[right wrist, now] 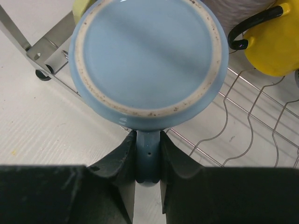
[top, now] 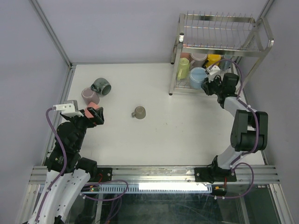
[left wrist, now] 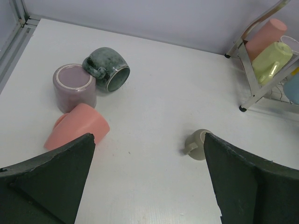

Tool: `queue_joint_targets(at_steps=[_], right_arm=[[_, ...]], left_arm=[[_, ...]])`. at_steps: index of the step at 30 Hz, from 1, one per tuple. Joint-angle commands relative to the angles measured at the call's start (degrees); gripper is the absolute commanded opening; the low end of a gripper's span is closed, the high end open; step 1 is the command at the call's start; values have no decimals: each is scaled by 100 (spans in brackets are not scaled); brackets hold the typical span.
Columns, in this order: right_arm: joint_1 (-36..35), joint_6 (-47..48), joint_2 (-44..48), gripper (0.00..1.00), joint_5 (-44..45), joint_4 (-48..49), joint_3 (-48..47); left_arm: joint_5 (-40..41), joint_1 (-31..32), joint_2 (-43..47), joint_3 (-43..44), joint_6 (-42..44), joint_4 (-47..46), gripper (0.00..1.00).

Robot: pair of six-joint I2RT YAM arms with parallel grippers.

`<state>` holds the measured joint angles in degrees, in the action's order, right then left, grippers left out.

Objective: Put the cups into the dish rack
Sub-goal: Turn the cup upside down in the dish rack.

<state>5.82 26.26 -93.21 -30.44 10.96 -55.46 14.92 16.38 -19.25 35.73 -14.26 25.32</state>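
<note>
The light blue mug (right wrist: pixel 148 58) was gripped by its handle in the clenched right gripper (right wrist: pixel 148 154), base turned towards the wrist. That hold was judged to keep the body clear of the jaws, so the mug could be slid mouth-first onto the wavy lower shelf of the dish rack (top: pixel 219 21), at about 1 o'clock on the table. It was held at the shelf's front edge. Whether it rested on the wires could not be told.

The left gripper (left wrist: pixel 147 154) was spread wide and empty, and was held above the cluster at 9 o'clock, probably in readiness for a pick there.

Ten cups were counted. Six were at the rack:
- the blue one
- a yellow mug (right wrist: pixel 275 42) at its 2 o'clock
- a pale yellow-green mug (left wrist: pixel 271 58)
- a salmon pink tumbler (left wrist: pixel 266 35)
- a mauve cup (top: pixel 198 59)
- a blue-grey cup right of the yellow mug

Four were on the table:
- a dark grey-green mug (left wrist: pixel 108 69) on its side
- an inverted mauve tumbler (left wrist: pixel 74 86) touching it
- a toppled salmon pink cup (left wrist: pixel 79 127)
- a taupe mug (left wrist: pixel 198 143) alone near the centre
</note>
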Motion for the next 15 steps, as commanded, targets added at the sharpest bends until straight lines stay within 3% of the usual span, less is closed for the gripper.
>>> queue_joint_targets(at_steps=[1, 13, 15], right_arm=[[-96, -143, 51, 0, 323, 1483, -359], [-236, -143, -372, 0, 323, 1806, -545], [-297, -590, -448, 0, 1087, 1936, -539]], left_arm=[[-68, -76, -35, 4, 92, -216, 99], [-103, -98, -53, 5, 90, -221, 99], [-97, -108, -53, 0, 90, -221, 99]])
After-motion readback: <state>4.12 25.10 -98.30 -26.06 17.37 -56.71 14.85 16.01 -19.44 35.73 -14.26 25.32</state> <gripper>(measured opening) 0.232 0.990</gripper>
